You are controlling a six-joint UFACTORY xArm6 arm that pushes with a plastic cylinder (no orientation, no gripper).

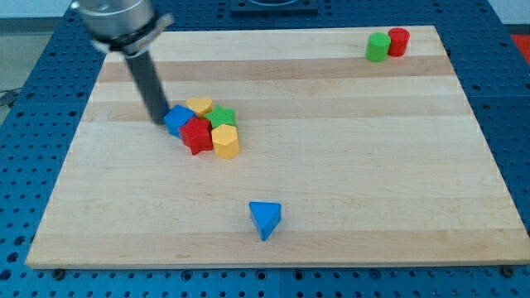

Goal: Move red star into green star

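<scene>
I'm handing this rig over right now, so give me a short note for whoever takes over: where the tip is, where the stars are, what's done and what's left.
My tip sits at the left edge of the cluster, against the blue block.
The red star already appears to touch the green star, packed in with two yellow blocks.
Done: the stars look joined.
Left: confirm contact; nudge only if a gap shows.

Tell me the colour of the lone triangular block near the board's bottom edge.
Blue: the triangular block, clearest in the camera view.
</scene>
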